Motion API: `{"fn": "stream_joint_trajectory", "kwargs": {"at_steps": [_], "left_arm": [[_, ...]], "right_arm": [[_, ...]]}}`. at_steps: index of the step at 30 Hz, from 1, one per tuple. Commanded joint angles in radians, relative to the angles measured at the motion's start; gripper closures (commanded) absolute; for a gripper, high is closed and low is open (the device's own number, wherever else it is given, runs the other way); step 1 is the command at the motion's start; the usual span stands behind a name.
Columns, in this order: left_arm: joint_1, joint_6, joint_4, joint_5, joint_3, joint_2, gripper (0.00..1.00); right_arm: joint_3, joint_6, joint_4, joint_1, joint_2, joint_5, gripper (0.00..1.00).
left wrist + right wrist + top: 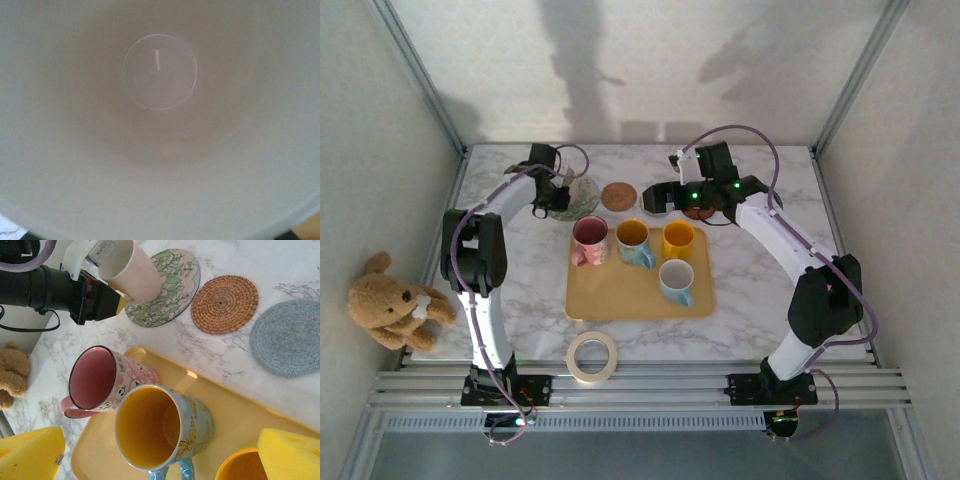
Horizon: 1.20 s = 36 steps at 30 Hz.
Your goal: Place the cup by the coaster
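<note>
The placing itself looks to be the step in hand: the cream cup (134,271) sits in the upper left of the right wrist view, its foot down on the left part of the flowered coaster (170,286) and its body leaning over toward the arm that carries it. The left gripper (106,280) has its jaws drawn nearly together, clamped on the cup's handle; from its own camera you look straight down into the pale inside of the cup. I'd judge the next move calls for setting the cup upright so its base lies flat, then letting the jaws part and lifting away without dragging the handle along. The right gripper (160,455) hangs with its yellow pads (30,455) spread wide, holding nothing, above the mugs on the yellow tray (235,415).
</note>
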Motion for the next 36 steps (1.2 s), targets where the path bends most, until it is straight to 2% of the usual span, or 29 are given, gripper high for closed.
{"fn": "stream_joint_trajectory", "kwargs": {"at_steps": [1,4,11,16,25,30,36], "left_arm": [[0.011,0.012,0.032,-0.016,0.046,0.000,0.77],[0.011,0.012,0.024,-0.010,0.045,-0.004,0.74],[0.010,0.008,0.017,-0.018,0.042,-0.012,0.72],[0.010,0.006,0.020,-0.024,0.026,-0.034,0.54],[0.014,-0.009,-0.003,-0.047,0.004,-0.102,0.30],[0.013,-0.022,-0.022,-0.073,0.021,-0.177,0.18],[0.013,-0.050,-0.033,-0.044,0.048,-0.303,0.04]], "right_arm": [[0.026,-0.012,-0.011,0.010,0.010,0.002,0.01],[0.026,-0.013,-0.011,0.009,0.009,0.003,0.01],[0.015,-0.016,-0.013,0.009,-0.003,0.007,0.01],[0.008,-0.018,-0.013,0.009,-0.010,0.010,0.01],[0.011,-0.011,-0.011,0.009,-0.028,0.018,0.01],[-0.001,-0.015,-0.011,0.009,-0.061,0.032,0.01],[-0.016,-0.027,-0.008,0.009,-0.110,0.047,0.01]]}}
